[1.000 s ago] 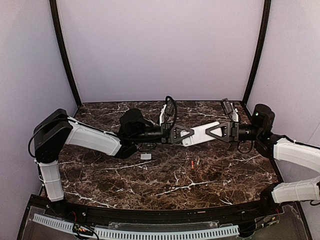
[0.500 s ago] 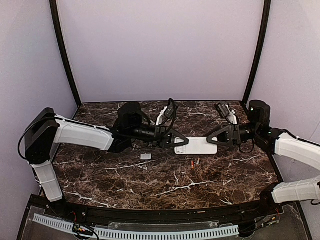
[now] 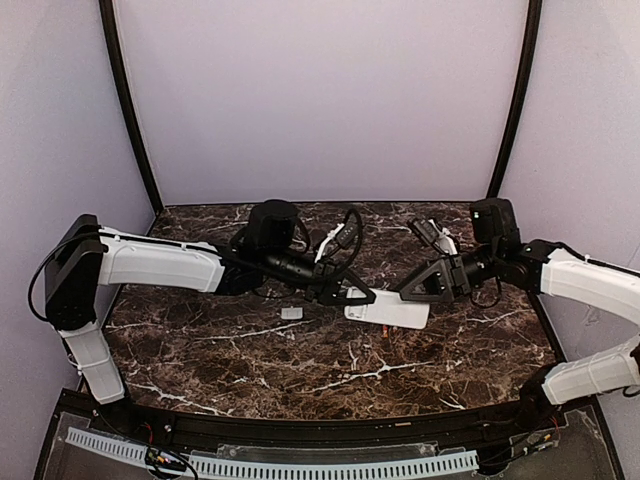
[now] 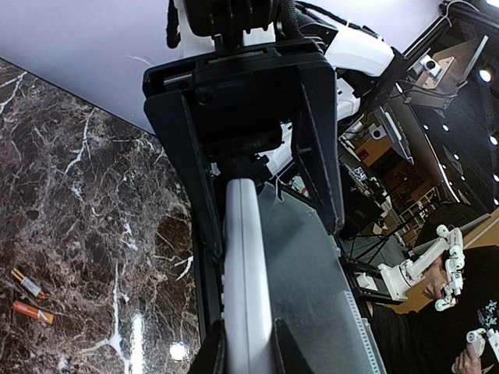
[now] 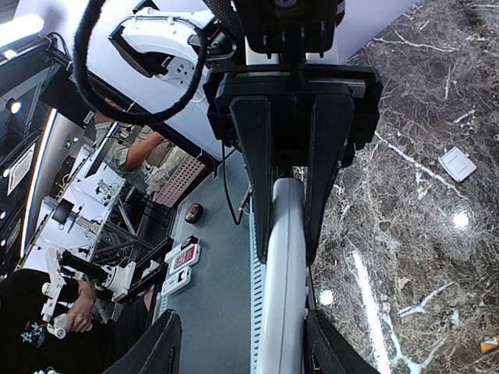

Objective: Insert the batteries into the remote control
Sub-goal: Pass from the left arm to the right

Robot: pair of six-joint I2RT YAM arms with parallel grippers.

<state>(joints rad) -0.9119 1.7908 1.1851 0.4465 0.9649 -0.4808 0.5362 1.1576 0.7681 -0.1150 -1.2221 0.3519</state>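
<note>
The white remote control (image 3: 393,314) hangs edge-on between both grippers above the table's middle. My left gripper (image 3: 352,296) is shut on its left end; in the left wrist view (image 4: 248,354) both fingers press on the remote (image 4: 245,265). My right gripper (image 3: 415,288) stands open around the right end. In the right wrist view (image 5: 242,347) the remote (image 5: 282,257) lies against one finger (image 5: 320,347), with a wide gap to the other. Two slim orange batteries (image 4: 31,312) lie on the marble below, mostly hidden by the remote in the top view.
A small white flat piece (image 3: 292,313) lies on the marble left of the remote and also shows in the right wrist view (image 5: 457,164). The dark marble table (image 3: 220,350) is ringed by lilac walls and a black front rail (image 3: 300,430).
Both arms have carried the remote forward and lower, over the batteries. The right gripper's fingers have spread off the remote. The left gripper still holds it.
</note>
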